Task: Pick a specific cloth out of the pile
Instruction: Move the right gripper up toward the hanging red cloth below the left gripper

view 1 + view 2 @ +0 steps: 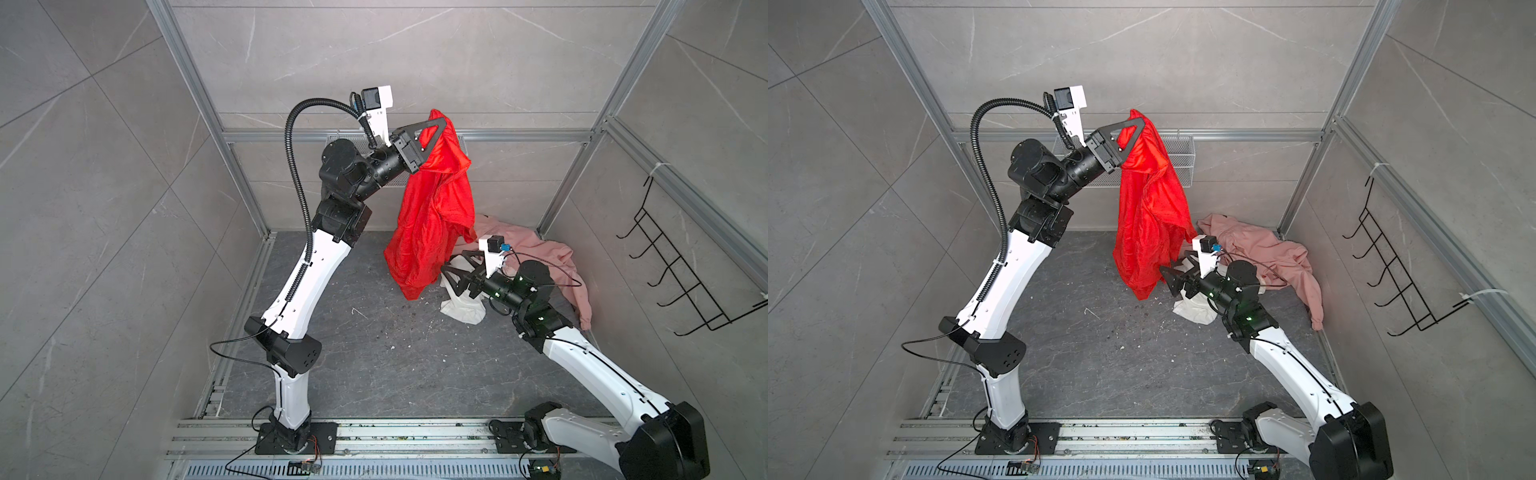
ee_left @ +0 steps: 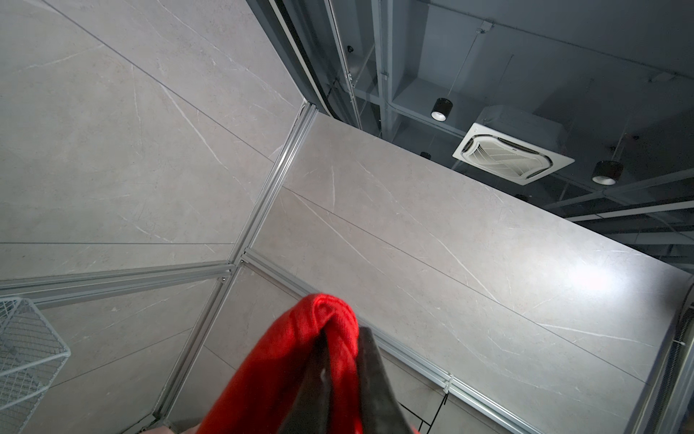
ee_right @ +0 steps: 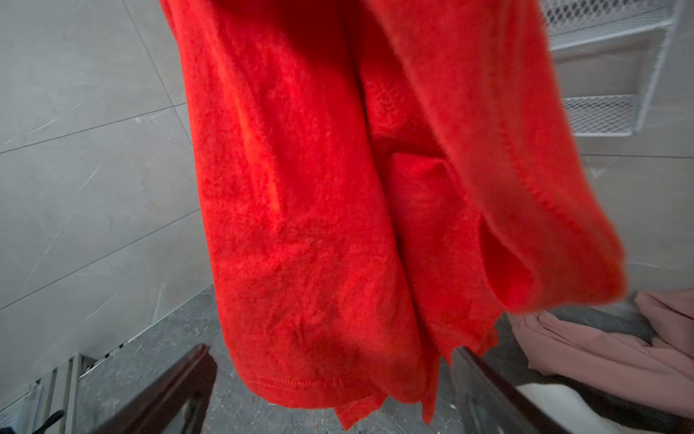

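Cloth (image 1: 432, 216) hangs below left gripper (image 1: 444, 121), pinched at top; hem just ahead of right gripper (image 1: 453, 262), jaws wide, empty, over pile (image 1: 540, 253). Step: lift-out, judged near done. Next: carry cloth clear of pile.

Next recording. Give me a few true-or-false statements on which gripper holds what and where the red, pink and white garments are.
1. The left gripper is shut on the red cloth, which hangs from it. True.
2. The pink garment lies on the floor. True.
3. The right gripper is shut on the white garment. False: its jaws stand open, low over that garment, holding nothing.
4. The red cloth is bunched under the pink garment. False: it is lifted up, hanging from the left gripper.
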{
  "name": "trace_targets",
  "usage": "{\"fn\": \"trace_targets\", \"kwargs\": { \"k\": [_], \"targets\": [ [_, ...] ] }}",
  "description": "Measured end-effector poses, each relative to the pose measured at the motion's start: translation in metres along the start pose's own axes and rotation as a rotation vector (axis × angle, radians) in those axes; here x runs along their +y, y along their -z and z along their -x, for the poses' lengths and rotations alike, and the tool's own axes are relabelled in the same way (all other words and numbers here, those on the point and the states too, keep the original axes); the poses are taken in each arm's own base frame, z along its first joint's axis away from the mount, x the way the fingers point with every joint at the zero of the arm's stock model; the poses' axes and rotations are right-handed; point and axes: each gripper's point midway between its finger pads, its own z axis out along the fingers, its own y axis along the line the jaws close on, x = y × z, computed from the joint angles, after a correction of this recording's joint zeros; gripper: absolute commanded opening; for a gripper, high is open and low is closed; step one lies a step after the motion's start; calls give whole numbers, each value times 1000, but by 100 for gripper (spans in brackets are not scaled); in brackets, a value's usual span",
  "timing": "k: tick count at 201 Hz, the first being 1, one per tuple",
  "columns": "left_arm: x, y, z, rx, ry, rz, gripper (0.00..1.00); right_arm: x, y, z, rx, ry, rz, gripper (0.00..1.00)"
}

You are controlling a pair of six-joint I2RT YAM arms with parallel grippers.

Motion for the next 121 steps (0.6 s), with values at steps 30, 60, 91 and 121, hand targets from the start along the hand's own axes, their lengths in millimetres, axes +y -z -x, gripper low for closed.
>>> {"fn": "trace_targets", "kwargs": {
  "k": [30, 60, 91, 121],
  "targets": [
    [-7, 4, 4, -2, -2, -2, 0, 16, 3, 7, -25, 82, 30, 100],
    [-13, 7, 7, -4, -4, -5, 0, 25, 19, 30, -81, 160, 14, 100],
    [-17, 10, 8, -3, -3, -3, 0, 35, 35, 69, -138, 209, -9, 100],
    [-18, 11, 9, -4, -4, -4, 0, 47, 51, 116, -212, 249, -22, 100]
  ]
}}
